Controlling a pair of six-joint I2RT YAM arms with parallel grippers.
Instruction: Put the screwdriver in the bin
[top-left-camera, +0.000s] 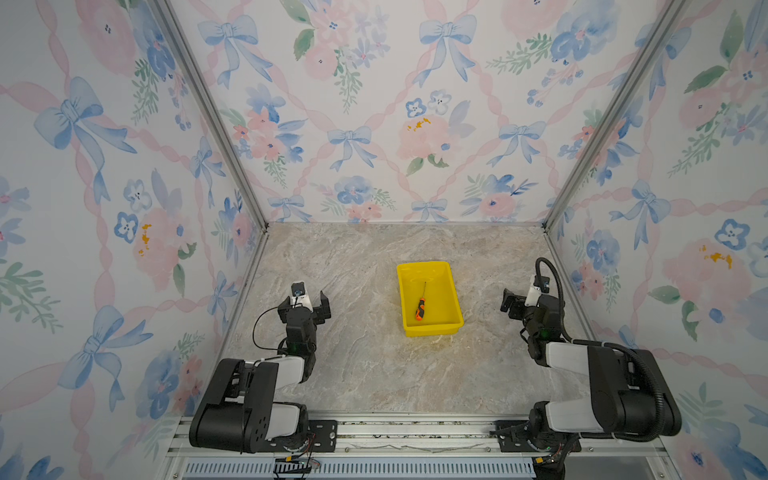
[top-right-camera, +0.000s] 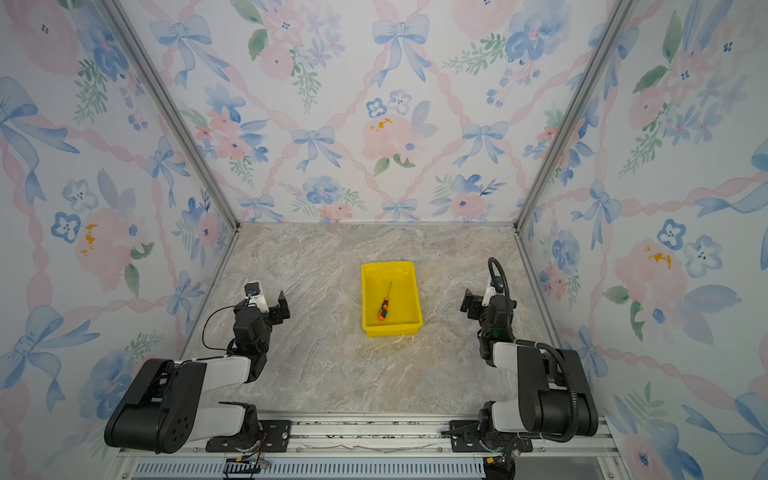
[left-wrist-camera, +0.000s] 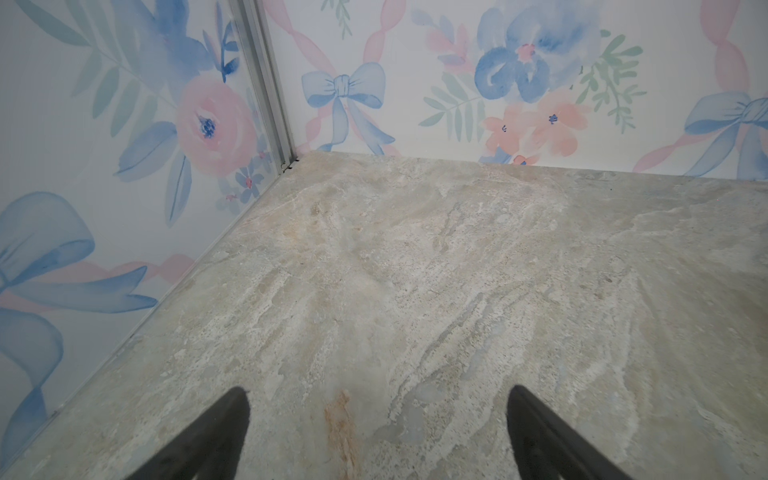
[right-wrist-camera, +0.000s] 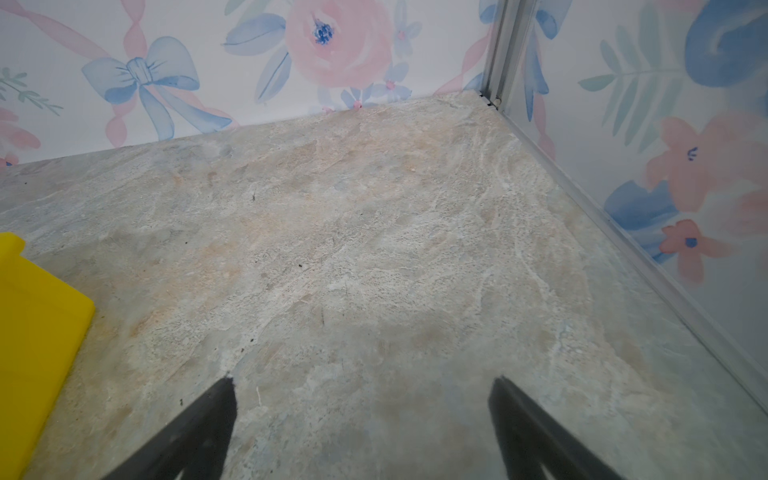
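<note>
Lengthwise, screwdriver lies in bin (tip rearward).

One screwdriver, one bin, two hands.

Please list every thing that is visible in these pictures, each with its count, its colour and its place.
bin: one, bright yellow, on the table, slightly right of the middle in both top views.
screwdriver: one, orange-and-black handle and thin grey shaft, lying inside the bin, handle toward the robot.
table: one, beige-grey marble pattern, under everything.
walls: three, white with pink and blue flowers and bows, around the table.
frame posts: two, silver, at the back corners.
arms: two, black and white, left arm and right arm mounted at the near edge.
left pincer: one, black, open and empty, over bare table.
right pincer: one, black, open and empty, right of the bin.
</note>
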